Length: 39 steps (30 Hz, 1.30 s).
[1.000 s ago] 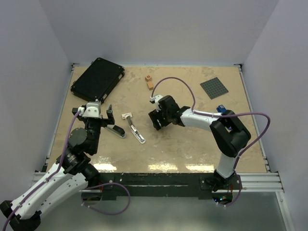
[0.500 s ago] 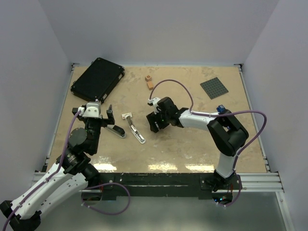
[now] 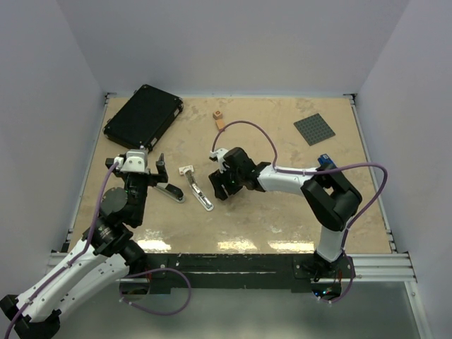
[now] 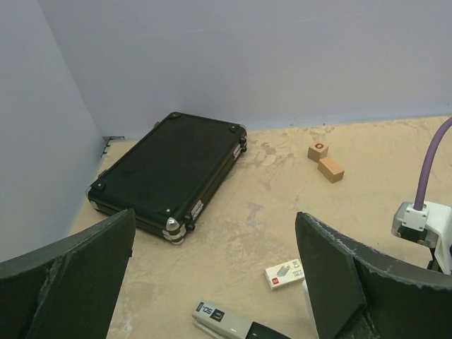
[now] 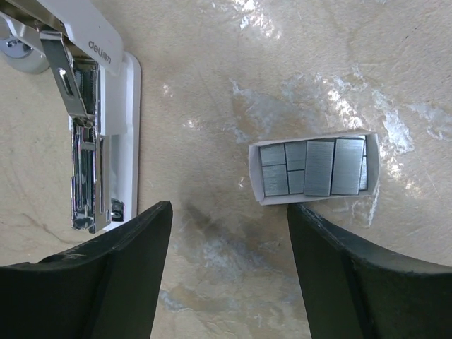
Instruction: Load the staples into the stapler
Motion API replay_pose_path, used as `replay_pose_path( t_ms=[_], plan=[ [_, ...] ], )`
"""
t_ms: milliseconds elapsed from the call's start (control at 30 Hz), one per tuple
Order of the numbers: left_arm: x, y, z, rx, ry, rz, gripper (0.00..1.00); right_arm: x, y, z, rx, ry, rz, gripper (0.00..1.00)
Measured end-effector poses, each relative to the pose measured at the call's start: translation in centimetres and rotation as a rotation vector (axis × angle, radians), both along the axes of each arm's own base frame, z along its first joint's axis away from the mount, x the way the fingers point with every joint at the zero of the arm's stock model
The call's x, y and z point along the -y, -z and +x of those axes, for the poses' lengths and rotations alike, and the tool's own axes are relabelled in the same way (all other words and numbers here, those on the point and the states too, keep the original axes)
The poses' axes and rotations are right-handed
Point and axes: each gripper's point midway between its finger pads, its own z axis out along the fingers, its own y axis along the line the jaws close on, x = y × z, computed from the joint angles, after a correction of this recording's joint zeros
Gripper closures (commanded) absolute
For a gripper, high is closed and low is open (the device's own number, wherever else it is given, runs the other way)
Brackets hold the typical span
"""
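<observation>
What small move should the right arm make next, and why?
Probably shift the right gripper sideways until the staples in their small white box sit centred between its jaws, then lower it. The jaws stand open and hold nothing, but the box lies off-centre, toward one side of the gap. The stapler seems to lie already open beside it, ready for loading.
</observation>
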Motion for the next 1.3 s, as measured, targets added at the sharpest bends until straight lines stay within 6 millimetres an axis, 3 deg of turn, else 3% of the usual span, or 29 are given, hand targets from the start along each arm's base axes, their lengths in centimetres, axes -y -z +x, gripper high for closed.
replay_pose_path(
  t_ms=[200, 400, 600, 800, 1000, 1300],
  plan=[
    [0.0, 0.0, 0.0, 0.002, 0.0, -0.002, 0.0, 0.8, -0.6, 0.4, 0.022, 0.015, -0.067, 0.41],
    [0.0, -0.1, -0.1, 0.003, 0.0, -0.003, 0.0, 1.3, -4.1, 2.9, 0.135, 0.037, -0.124, 0.59],
    [-0.1, -0.1, -0.1, 0.003, 0.0, -0.004, 0.0, 1.1, -6.1, 4.7, 0.203, 0.036, -0.16, 0.67],
    [0.0, -0.1, -0.1, 0.003, 0.0, -0.003, 0.0, 0.8, -4.2, 5.6, 0.191, 0.011, -0.223, 0.68],
    [-0.1, -0.1, -0.1, 0.003, 0.0, -0.003, 0.0, 1.6, -1.4, 5.0, 0.136, -0.015, -0.297, 0.68],
    [0.0, -0.1, -0.1, 0.003, 0.001, -0.003, 0.0, 1.7, -1.3, 4.9, 0.134, -0.025, -0.306, 0.69]
  ],
)
